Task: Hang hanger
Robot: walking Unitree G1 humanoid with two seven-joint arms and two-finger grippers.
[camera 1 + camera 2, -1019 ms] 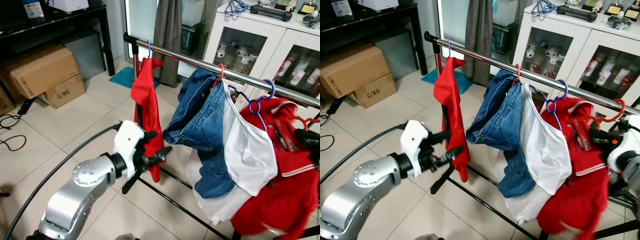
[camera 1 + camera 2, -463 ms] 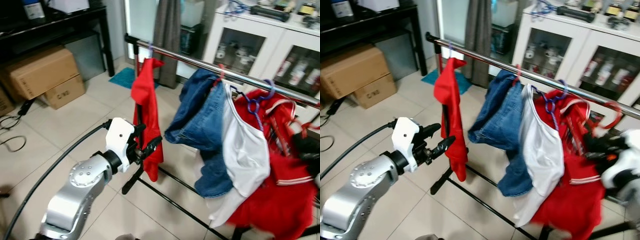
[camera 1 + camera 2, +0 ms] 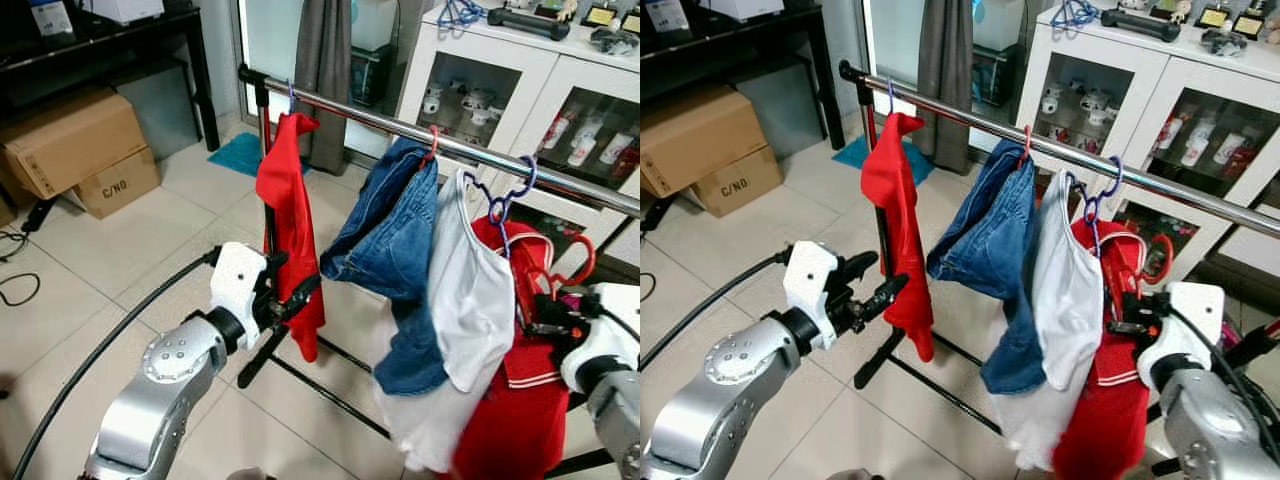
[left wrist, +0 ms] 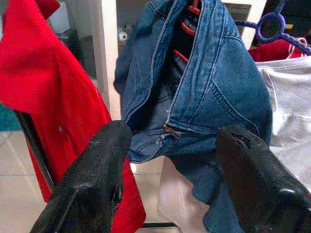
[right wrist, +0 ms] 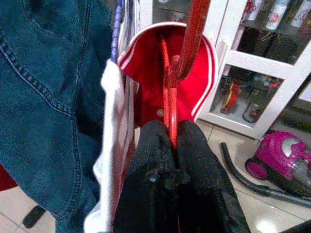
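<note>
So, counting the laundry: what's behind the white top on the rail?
A red garment on a red hanger, clamped by the right gripper. Its upper front is covered.

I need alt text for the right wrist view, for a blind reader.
The right hand is shut on a red hanger carrying a red garment with white trim. Blue jeans hang beside it; a magenta vacuum cleaner sits on the floor.

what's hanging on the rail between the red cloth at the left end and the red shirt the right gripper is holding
Between the red cloth and the red shirt, the left and right eye views show blue jeans on a red hanger, then a white top on a purple hanger.
</note>
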